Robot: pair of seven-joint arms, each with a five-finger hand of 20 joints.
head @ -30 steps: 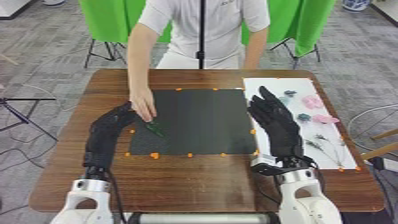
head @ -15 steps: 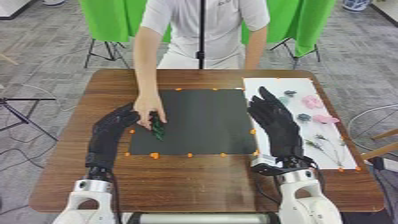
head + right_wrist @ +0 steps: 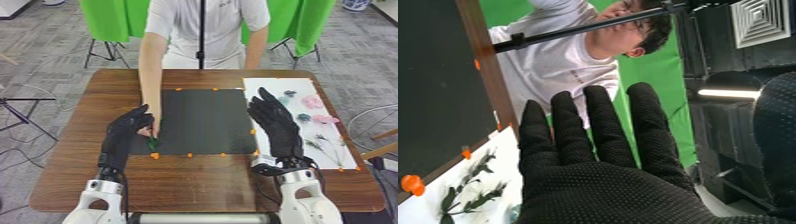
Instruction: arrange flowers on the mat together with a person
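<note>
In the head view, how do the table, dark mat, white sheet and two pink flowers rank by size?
1. Table
2. Dark mat and white sheet: too alike to rank; the right robot hand covers part of the sheet
3. Pink flowers: too alike

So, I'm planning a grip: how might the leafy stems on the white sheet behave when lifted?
The leafy stems look thin, so they're probably light and may bend. Their spreading branches could snag. Lying flat on the white sheet, they might slide.

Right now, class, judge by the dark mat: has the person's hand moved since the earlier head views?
Yes. The person's hand has moved toward the robot, closer to the near edge of the dark mat.
</note>
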